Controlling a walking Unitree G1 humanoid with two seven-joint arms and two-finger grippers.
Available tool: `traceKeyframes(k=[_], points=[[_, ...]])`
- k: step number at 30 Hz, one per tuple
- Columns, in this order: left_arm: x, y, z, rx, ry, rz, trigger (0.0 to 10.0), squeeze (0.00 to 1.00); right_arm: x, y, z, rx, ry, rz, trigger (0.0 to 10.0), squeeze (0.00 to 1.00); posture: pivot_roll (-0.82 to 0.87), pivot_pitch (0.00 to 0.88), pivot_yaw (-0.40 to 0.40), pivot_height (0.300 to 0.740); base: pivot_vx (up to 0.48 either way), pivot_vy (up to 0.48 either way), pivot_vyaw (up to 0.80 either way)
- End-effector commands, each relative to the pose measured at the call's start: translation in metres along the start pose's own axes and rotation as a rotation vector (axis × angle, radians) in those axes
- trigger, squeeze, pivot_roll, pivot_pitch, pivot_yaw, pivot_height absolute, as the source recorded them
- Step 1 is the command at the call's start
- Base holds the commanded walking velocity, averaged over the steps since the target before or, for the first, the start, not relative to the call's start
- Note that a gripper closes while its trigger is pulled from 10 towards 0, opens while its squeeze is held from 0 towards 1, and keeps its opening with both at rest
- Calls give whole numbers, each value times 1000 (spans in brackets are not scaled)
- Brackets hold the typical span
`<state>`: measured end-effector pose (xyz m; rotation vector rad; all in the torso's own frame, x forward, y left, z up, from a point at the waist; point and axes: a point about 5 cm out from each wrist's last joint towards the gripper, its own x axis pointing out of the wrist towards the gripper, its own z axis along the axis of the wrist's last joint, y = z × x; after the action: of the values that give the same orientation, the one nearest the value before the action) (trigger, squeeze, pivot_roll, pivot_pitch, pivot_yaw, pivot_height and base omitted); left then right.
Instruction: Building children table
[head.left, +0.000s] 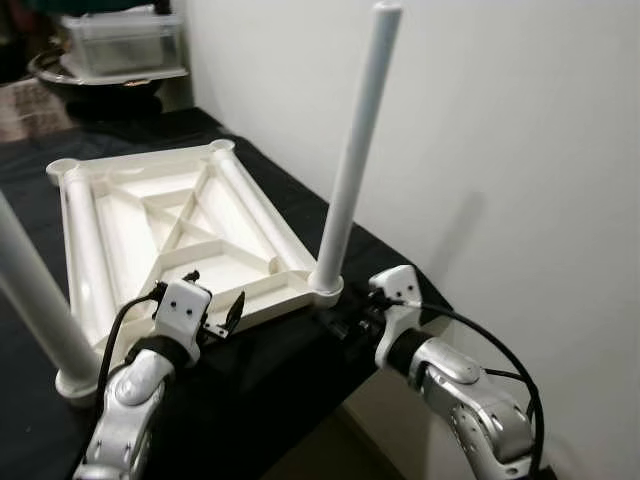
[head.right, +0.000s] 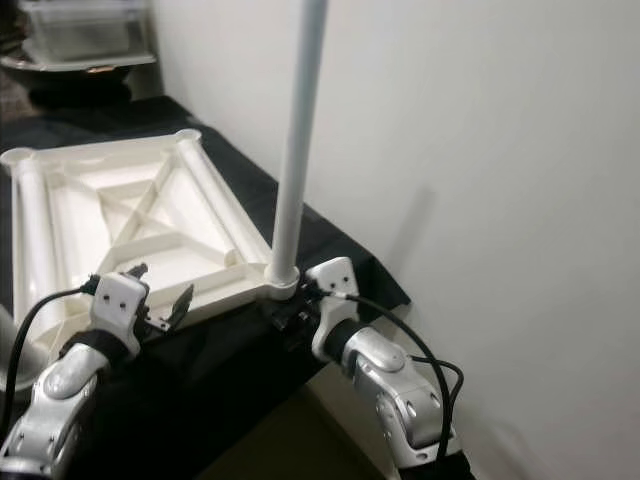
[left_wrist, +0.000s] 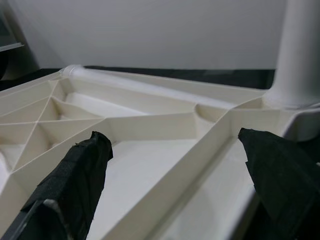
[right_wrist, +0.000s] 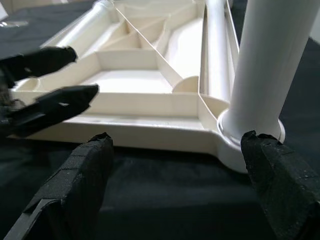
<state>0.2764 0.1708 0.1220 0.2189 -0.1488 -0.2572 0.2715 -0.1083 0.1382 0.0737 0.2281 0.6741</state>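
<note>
Right wrist view: the right gripper (right_wrist: 172, 175) is spread wide. The upright white table leg (right_wrist: 267, 65) stands just ahead, nearer one finger, pointing straight up.

Cream-white tabletop (head.left: 180, 230) with white legs (head.left: 355, 150) lies on a black cloth (head.left: 270, 370); beside it, a plain white wall (head.left: 500, 150).

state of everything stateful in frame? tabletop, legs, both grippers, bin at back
tabletop: upside down on black cloth, ribbed underside up
near-right leg: upright in its corner socket
near-left leg: standing in its corner socket
far corner sockets: no legs in them
left gripper: open, at tabletop's near edge
right gripper: open, by the near-right leg's socket
clear storage bin: lid on
</note>
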Motion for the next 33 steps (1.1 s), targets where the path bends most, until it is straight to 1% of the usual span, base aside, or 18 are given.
traceKeyframes(k=[1,2,4,5,6,7,9,10,12,13,14,16,17,19,22,26,28,33], points=[[-1,-5,-1,-10,12,-11,10000,0,-2,-3,-4,28,30,-6,10000,0,-11,0,-114,740,0,0,0],[-4,-11,-1,-20,17,-16,10000,0,2,-14,-3,43,40,-78,10000,0,0,0,-111,740,0,0,0],[-4,-11,-1,-20,17,-16,10000,0,2,-14,-3,43,40,-78,10000,0,0,0,-111,740,0,0,0],[-6,-15,-3,-14,24,-11,10000,0,4,-23,-1,90,32,-142,10000,0,-1,0,-108,740,0,0,0],[-10,-17,-5,-20,36,29,10000,0,6,-29,3,85,-11,-199,10000,0,-1,0,-100,740,0,0,0],[-14,-16,-7,-19,45,73,10000,0,6,-31,6,76,-39,-220,10000,0,-1,0,-100,740,0,0,0],[-21,-14,-6,-11,51,158,10000,0,4,-29,7,35,-45,-219,10000,0,4,0,-100,740,0,0,0],[-21,-14,-6,-11,51,158,10000,0,4,-29,7,35,-45,-219,10000,0,4,0,-100,740,0,0,0],[-27,-14,-1,-11,51,209,10000,0,0,-23,6,17,-45,-183,10000,0,10,0,-98,740,0,0,0],[-31,-14,2,-5,52,223,10000,0,-1,-22,6,13,-49,-187,10000,0,14,0,-97,740,0,0,0],[-31,-14,2,-5,52,223,10000,0,-1,-22,6,13,-49,-187,10000,0,14,0,-97,740,0,0,0],[-37,-17,6,0,54,233,10000,0,-1,-20,5,10,-61,-190,10000,0,16,0,-94,740,0,0,0],[-37,-17,6,0,54,233,10000,0,-1,-20,5,10,-61,-190,10000,0,16,0,-94,740,0,0,0],[-43,-21,10,9,51,231,10000,0,-1,-18,5,8,-80,-189,10000,0,21,0,-92,740,0,0,0],[-46,-24,13,18,48,225,10000,0,1,-16,5,0,-89,-177,10000,0,23,0,-92,740,0,0,0],[-47,-28,17,15,41,210,10000,0,3,-13,6,-5,-92,-169,10000,0,24,0,-93,740,0,0,0],[-47,-30,20,24,16,202,10000,0,4,-13,6,-4,-93,-167,10000,0,26,0,-93,740,0,0,0],[-50,-32,22,36,16,195,10000,0,4,-13,6,8,-93,-168,10000,0,26,0,-95,740,0,0,0]])
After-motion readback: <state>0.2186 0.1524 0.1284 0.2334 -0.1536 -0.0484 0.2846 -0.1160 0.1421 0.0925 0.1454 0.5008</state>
